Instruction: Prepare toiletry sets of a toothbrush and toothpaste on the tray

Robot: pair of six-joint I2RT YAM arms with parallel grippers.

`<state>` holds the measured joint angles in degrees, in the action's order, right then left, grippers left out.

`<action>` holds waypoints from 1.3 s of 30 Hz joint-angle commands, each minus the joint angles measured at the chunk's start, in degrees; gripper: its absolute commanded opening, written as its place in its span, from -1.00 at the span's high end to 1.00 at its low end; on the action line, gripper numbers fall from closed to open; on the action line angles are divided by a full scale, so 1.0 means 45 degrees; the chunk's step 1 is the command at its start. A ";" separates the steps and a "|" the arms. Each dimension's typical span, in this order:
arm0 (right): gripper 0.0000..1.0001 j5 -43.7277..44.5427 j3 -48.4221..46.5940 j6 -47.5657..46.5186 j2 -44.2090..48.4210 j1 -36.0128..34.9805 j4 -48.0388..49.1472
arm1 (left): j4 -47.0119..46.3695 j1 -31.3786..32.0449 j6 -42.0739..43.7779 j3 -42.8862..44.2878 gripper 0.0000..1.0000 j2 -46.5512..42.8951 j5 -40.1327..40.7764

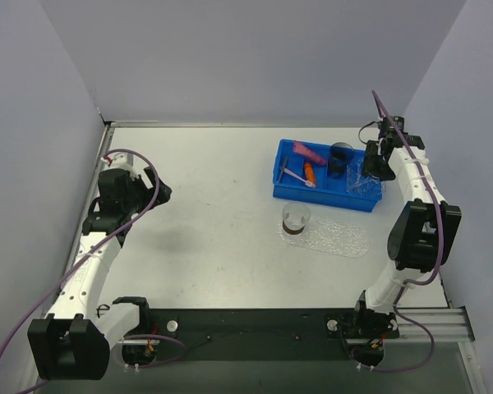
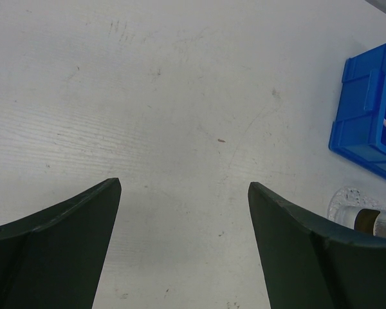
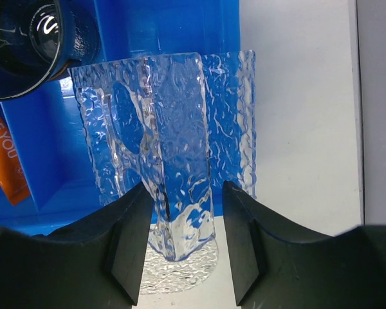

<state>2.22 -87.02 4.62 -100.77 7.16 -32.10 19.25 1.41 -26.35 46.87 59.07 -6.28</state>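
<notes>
The toothbrush (image 1: 295,174), the magenta tube (image 1: 310,151) and the orange tube (image 1: 310,172) lie in the left part of the blue bin (image 1: 281,190). The orange tube also shows in the right wrist view (image 3: 6,161). The clear bumpy tray (image 1: 341,238) lies flat on the table in front of the bin. My right gripper (image 1: 371,164) is over the bin's right end; its jaws (image 3: 183,187) are open and straddle the upright part of a clear bumpy holder (image 3: 174,129), with the left finger touching it. My left gripper (image 1: 158,194) is open and empty over bare table (image 2: 183,183).
A dark cup (image 1: 341,156) stands in the bin beside the clear holder (image 1: 361,176). A small clear cup with a brown base (image 1: 296,218) stands on the tray's left end and shows in the left wrist view (image 2: 367,217). Grey walls enclose the table.
</notes>
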 commanded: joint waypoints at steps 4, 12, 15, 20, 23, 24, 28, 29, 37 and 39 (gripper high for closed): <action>0.34 0.0250 -0.0427 0.0027 -0.0360 0.0011 0.0082 | -0.0390 0.0019 0.0133 0.0619 -0.82 -0.0099 -0.0010; 0.74 0.0288 -0.0408 0.0145 -0.0185 0.0011 0.0063 | -0.0370 0.0019 0.0113 0.0639 -0.82 -0.0040 -0.0010; 0.92 0.0249 -0.0369 0.0203 0.0030 0.0011 0.0062 | -0.0390 0.0019 0.0094 0.0658 -0.82 -0.0040 -0.0029; 1.00 0.0191 -0.0466 0.0223 0.0498 0.0030 0.0062 | -0.0429 0.0019 0.0055 0.0717 -0.82 -0.0099 -0.0049; 1.00 0.0054 -0.0564 0.0320 0.0849 0.0069 0.0062 | -0.0507 0.0038 0.0074 0.0892 -0.82 -0.0060 -0.0107; 1.00 0.0015 -0.0583 0.0398 0.0928 0.0089 0.0062 | -0.0488 0.0038 0.0113 0.1028 -0.81 -0.0041 -0.0127; 1.00 -0.0200 -0.0603 0.0496 0.1241 0.0167 0.0062 | -0.0507 0.0174 0.0269 0.1399 -0.77 0.0096 -0.0283; 1.00 -0.0258 -0.0584 0.0535 0.1319 0.0167 0.0062 | -0.0546 0.0252 0.0308 0.1478 -0.75 0.0135 -0.0341; 1.00 -0.0825 -0.0446 0.0730 0.1963 0.0167 0.0082 | -0.0956 0.2845 0.0465 0.2669 -0.69 0.1169 0.0730; 1.00 -0.1097 -0.0505 0.0828 0.2061 0.0167 0.0063 | -0.1344 0.3356 0.0096 0.3098 -0.69 0.1694 0.0771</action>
<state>-0.08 -87.13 6.94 -94.96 7.81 -31.92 18.61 11.88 -25.26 55.75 63.55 -4.71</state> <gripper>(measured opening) 0.327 0.845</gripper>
